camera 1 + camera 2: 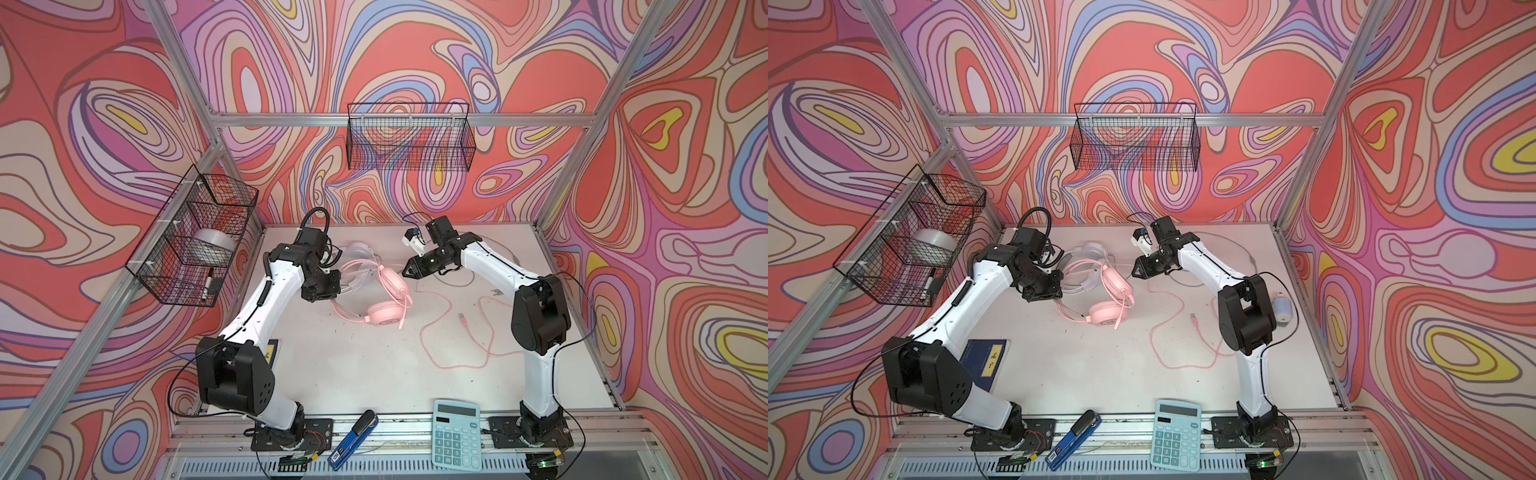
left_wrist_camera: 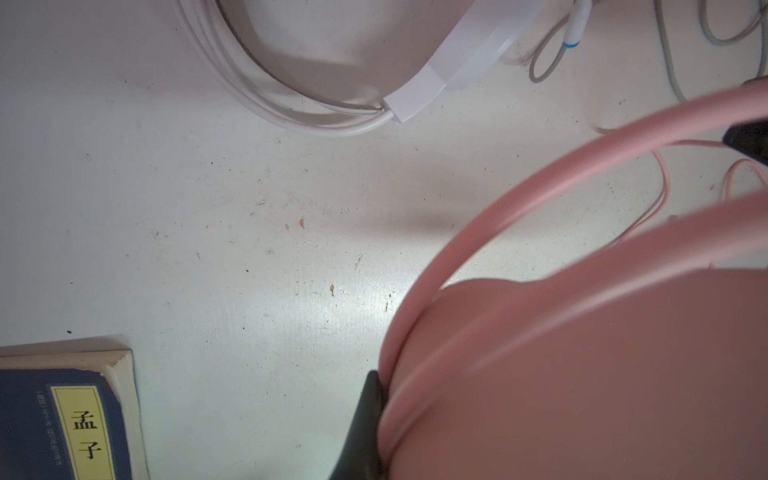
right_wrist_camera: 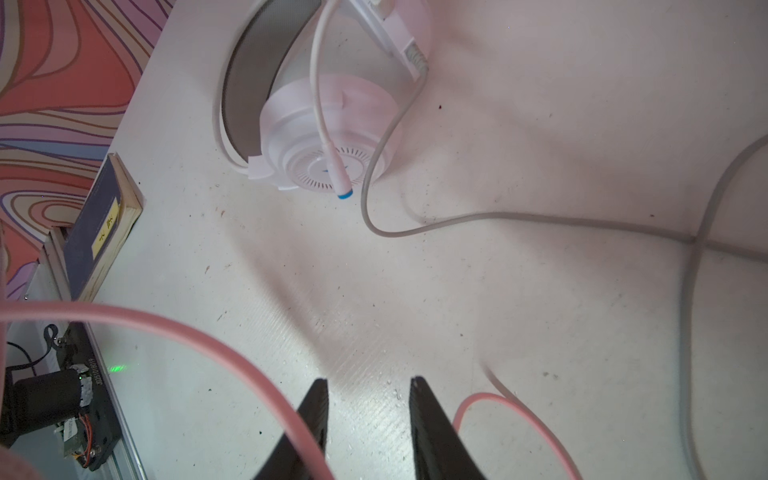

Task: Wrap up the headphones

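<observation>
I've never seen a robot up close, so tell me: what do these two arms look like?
The left arm and right arm have white curved shells, chunky black joints and thin black cables alongside. The right end effector ends in two black tapered fingers.

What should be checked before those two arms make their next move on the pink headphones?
1. Hold: the left gripper is shut on the pink headphones: ok.
2. Free hand: the right gripper has its jaws apart with nothing between them: ok.
3. Snag: the pink cord crosses in front of one finger of that gripper in the right wrist view: not ok.
4. Winding: that cord lies in loose loops on the table: not ok.
5. Separation: the white headphones overlap the pink pair in both top views; touching or apart: cannot tell.
</observation>
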Robot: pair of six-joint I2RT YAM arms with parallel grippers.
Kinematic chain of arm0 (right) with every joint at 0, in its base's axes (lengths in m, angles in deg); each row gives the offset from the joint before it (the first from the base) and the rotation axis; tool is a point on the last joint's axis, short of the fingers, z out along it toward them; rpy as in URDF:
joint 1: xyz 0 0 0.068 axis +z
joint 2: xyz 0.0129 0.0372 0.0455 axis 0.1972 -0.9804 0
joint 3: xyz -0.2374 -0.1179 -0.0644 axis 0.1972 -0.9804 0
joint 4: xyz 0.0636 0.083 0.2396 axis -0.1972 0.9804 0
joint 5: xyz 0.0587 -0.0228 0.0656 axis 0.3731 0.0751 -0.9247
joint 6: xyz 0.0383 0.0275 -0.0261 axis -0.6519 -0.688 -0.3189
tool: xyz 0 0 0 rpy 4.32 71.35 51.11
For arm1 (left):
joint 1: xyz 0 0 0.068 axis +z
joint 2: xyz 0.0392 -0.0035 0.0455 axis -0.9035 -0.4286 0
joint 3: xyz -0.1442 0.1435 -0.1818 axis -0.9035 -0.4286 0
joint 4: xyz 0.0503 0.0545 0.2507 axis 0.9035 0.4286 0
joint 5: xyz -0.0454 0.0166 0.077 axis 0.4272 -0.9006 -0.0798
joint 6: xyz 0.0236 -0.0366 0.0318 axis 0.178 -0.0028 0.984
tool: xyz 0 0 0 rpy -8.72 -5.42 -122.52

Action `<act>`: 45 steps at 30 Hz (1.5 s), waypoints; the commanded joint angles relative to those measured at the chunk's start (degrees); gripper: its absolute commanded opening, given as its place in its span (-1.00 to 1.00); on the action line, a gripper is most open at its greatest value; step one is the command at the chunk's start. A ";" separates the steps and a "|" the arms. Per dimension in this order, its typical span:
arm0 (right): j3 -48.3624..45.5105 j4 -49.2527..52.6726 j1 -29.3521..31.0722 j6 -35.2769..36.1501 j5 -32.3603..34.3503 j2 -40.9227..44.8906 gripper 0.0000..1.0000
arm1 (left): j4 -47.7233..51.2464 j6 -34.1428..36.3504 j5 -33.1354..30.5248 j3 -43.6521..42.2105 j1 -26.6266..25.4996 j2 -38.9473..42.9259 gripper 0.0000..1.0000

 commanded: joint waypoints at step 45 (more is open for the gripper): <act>-15.96 -7.70 -1.62 -6.91 9.11 -3.09 -0.15 | -3.56 -9.97 14.12 3.90 5.65 4.95 -1.00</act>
